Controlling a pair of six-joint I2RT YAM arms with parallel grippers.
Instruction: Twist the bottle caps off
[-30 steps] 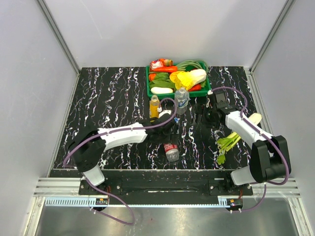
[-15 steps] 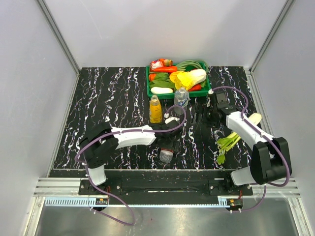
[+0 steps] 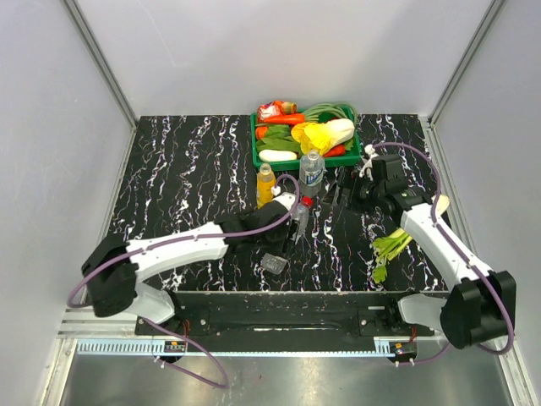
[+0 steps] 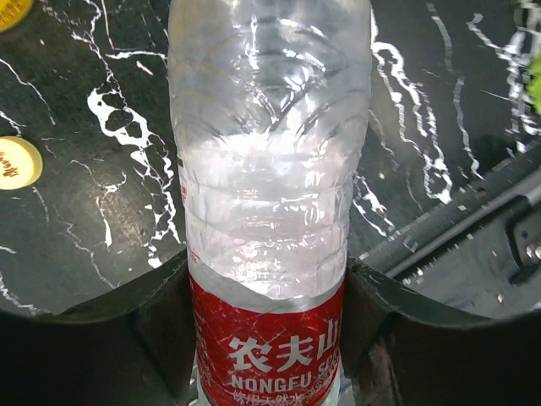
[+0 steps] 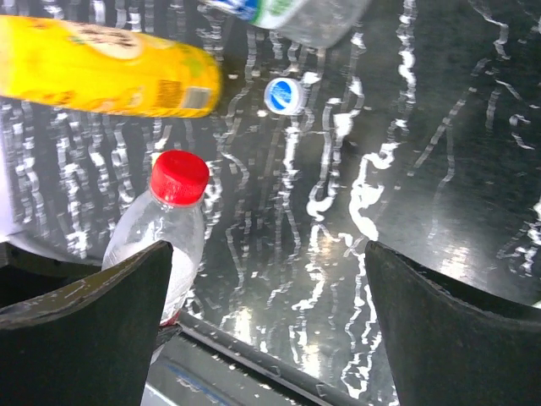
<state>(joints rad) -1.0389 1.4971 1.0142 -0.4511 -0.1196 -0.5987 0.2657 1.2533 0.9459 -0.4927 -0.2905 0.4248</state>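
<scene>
My left gripper (image 3: pixel 295 225) (image 4: pixel 266 283) is shut on the clear bottle with the red label (image 4: pixel 269 211). Both fingers press its sides at the label. That bottle (image 3: pixel 274 263) is tilted over the table's front middle. Its red cap (image 5: pixel 179 177) is on. The orange juice bottle (image 3: pixel 265 185) (image 5: pixel 101 68) and the water bottle (image 3: pixel 311 169) stand just behind. A loose yellow cap (image 4: pixel 17 161) and a loose blue cap (image 5: pixel 285 96) lie on the table. My right gripper (image 3: pixel 340 196) (image 5: pixel 266 262) hangs open, right of the bottles, with nothing between its fingers.
A green tray (image 3: pixel 254 144) of vegetables sits at the back, right behind the bottles. A green stalk vegetable (image 3: pixel 390 246) lies on the table at the right, beside the right arm. The black front rail (image 4: pixel 456 228) runs close to the held bottle.
The left gripper closed on the red-label bottle that lay near the front edge and tipped it up. The left arm rose a little. The right gripper stayed open and shifted slightly back.
</scene>
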